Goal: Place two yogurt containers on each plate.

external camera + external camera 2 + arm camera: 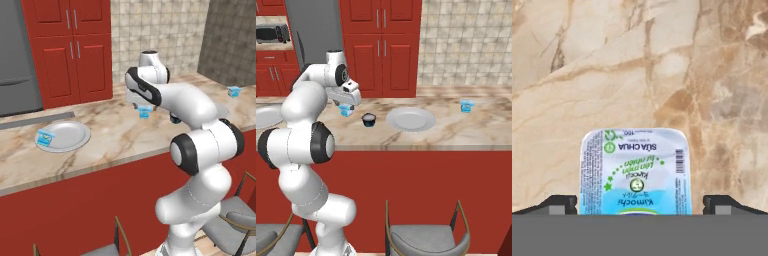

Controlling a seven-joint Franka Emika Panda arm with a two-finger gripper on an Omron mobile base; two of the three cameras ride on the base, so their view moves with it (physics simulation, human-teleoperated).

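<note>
While my arm folds up from the lower right of the left base view, I see its elbow bent hard and the forearm reaching back toward frame centre, wrist tipped down over the marble counter (115, 135). Gripper (145, 111) hangs right above a yogurt tub (145, 113) at centre frame; I can't tell from here whether it touches. At left, a plate (70, 134) holds one tub (45, 138) on its left part. Another tub (233, 91) sits alone at the upper right, well apart from everything else.

Right base view: arm climbs from the lower left, shoulder and elbow stacked, hand pointing down at left of centre. Gripper (346, 108) is over the same tub (346, 110), which stands on the counter. Just right of it is a small dark yogurt tub with a pale lid. Further right, near centre, a second plate (411, 119), bare. A tub (467, 105) stands at the right, apart from that plate. Edge of the first plate (266, 116) pokes in at far left.

Hand view: looking straight down at marble. Tub (635, 172) sits bottom centre, printed lid up, between my two fingertips (559, 204), which stand wide apart with a gap on each side of the lid. Gripper (640, 205) is spread, not clamped on anything.
</note>
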